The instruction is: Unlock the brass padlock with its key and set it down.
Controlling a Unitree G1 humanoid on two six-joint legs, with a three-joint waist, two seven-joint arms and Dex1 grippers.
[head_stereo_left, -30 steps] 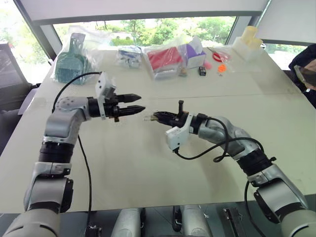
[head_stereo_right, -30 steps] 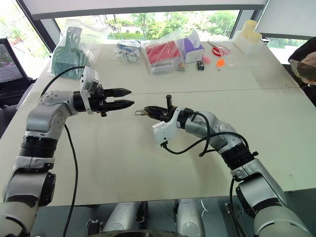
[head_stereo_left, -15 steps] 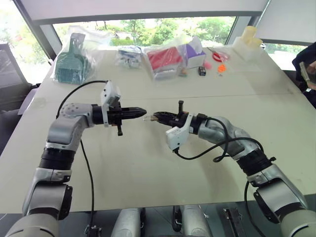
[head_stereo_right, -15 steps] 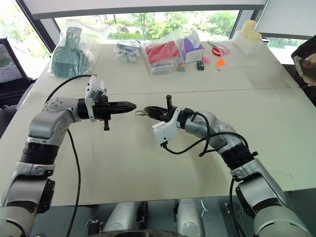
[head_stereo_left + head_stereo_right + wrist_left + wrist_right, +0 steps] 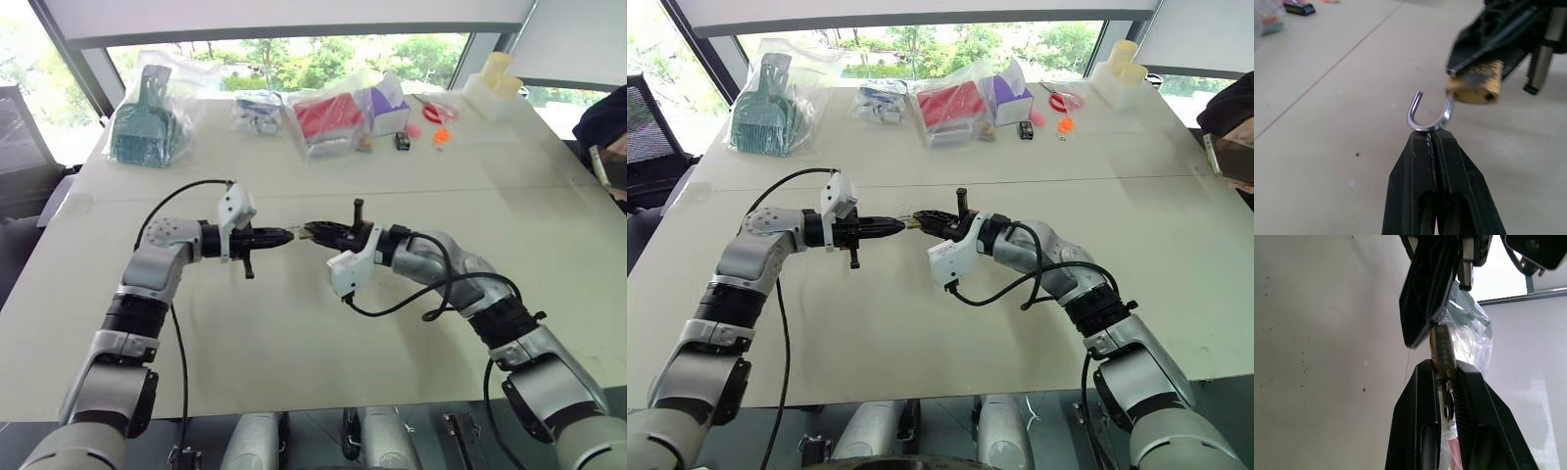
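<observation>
Held above the worktop, the padlock sat clamped in the right fingers, shackle sprung, at 3 o'clock of the left fingers pressed together; setting it down seemed next.

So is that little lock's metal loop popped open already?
Yes, in the left wrist view one end of the shackle hangs free of the brass padlock, with the left gripper closed right by its bend.

Yellowish brass padlock (silvery shackle), black end effectors, cream table, teal scoop, red bag.
</observation>
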